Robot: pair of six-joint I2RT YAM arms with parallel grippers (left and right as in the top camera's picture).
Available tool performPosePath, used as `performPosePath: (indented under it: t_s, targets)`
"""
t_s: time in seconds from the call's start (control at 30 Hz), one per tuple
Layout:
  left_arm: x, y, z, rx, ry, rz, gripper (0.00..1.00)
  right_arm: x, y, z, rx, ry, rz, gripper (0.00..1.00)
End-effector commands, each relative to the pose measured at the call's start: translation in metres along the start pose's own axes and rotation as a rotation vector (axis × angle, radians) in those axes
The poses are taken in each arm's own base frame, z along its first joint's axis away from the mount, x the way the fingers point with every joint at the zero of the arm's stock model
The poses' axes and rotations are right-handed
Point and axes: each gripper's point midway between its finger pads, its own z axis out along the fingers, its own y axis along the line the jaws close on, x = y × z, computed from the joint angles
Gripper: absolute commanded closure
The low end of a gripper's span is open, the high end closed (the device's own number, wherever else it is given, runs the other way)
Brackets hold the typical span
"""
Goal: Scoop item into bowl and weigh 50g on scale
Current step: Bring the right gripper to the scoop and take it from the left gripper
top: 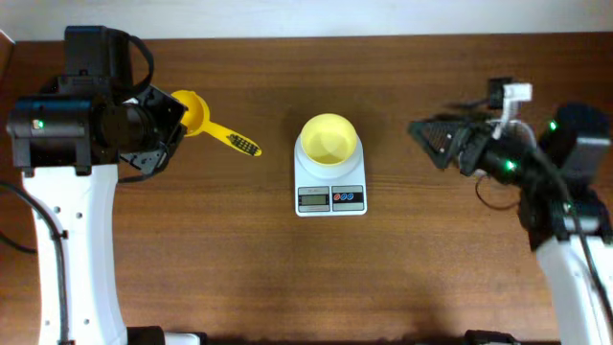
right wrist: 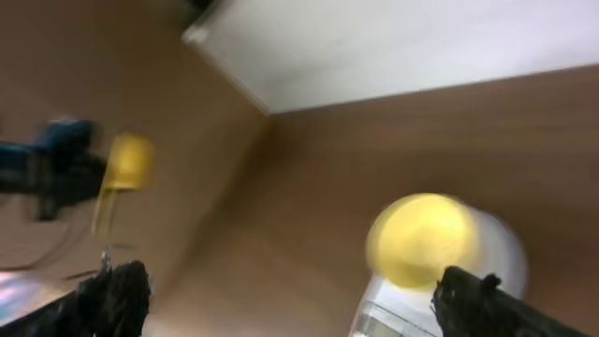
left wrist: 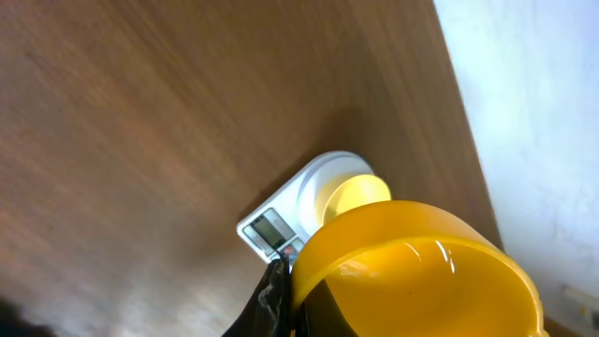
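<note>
Pinching the yellow scoop (top: 198,113) by its cup, the left gripper (top: 175,122) shows no beans in it; the right gripper (top: 428,135) is spread, empty. The bowl (top: 330,139) sits on the scale (top: 330,198), between both grippers. Passing the scoop to the right gripper likely comes next.

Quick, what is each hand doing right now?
Left hand: closed on the yellow long-handled plastic scoop, gripped at its cup end.
Right hand: open wide, holding nothing.

Pale-yellow bowl (top: 330,139), white scale (top: 316,178), yellow scoop (top: 213,126), brown wood-grain table (top: 287,278)
</note>
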Motion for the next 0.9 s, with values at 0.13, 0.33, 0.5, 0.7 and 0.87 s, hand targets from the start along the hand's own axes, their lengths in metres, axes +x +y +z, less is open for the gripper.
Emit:
performPosePath:
  t_s: [0.13, 0.33, 0.5, 0.7, 0.87]
  targets:
    - [0.017, -0.018, 0.037, -0.035, 0.057, -0.119, 1.00, 0.024, -0.007, 0.039, -0.242, 0.209, 0.304, 0.01]
    - [0.059, -0.068, 0.108, -0.041, 0.141, -0.116, 1.00, 0.038, 0.026, 0.070, -0.303, 0.257, 0.228, 0.01]
    - [0.095, -0.097, 0.133, -0.004, 0.175, -0.142, 1.00, 0.037, 0.022, 0.075, -0.267, 0.237, 0.250, 0.01]
    - [0.139, -0.106, 0.140, -0.010, 0.223, -0.109, 1.00, 0.029, 0.009, 0.080, -0.193, 0.180, 0.251, 0.01]
    - [0.152, -0.107, 0.138, -0.016, 0.236, -0.130, 1.00, 0.022, -0.003, 0.083, -0.128, 0.129, 0.251, 0.06]
